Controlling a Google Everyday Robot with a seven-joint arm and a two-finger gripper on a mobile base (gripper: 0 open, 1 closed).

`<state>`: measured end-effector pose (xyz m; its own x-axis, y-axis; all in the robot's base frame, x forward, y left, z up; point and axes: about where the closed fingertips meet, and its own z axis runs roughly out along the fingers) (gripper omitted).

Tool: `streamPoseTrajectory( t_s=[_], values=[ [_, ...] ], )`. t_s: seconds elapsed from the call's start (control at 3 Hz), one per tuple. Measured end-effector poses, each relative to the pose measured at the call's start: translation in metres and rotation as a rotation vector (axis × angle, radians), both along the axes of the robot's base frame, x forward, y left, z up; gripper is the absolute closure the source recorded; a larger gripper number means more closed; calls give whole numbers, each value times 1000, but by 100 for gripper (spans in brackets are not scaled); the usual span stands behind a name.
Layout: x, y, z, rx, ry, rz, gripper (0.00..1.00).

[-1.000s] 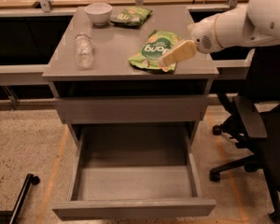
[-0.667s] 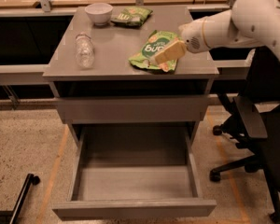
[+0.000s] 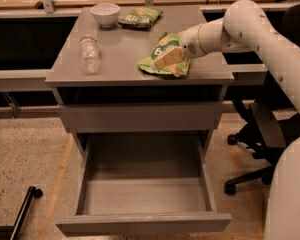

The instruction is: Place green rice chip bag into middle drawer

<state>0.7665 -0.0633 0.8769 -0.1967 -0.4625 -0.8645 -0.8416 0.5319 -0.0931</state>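
The green rice chip bag point(image 3: 163, 44) lies flat near the right front edge of the grey cabinet top point(image 3: 120, 54). My gripper point(image 3: 166, 59) reaches in from the right and hovers low over the bag's middle, its tan tips open just above it. The middle drawer point(image 3: 145, 194) is pulled wide open below the cabinet front, and its flat grey floor is bare.
A clear plastic bottle point(image 3: 89, 54) lies at the left of the top. A white bowl point(image 3: 105, 13) and a darker olive-green bag point(image 3: 140, 17) sit at the back. The shallower top drawer point(image 3: 140, 116) is shut. A black office chair point(image 3: 260, 134) stands at the right.
My arm has swung left and the gripper has slid further over the green bag, from its right edge to its middle. The bag and drawer have not moved.
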Motion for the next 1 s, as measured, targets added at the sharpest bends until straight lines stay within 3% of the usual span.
streamPoseTrajectory(
  t_s=[0.33, 0.67, 1.0],
  values=[
    [19, 7, -21, -9, 23, -5, 0],
    [28, -5, -39, -25, 49, -54, 0],
    [28, -7, -39, -27, 49, -60, 18]
  ],
)
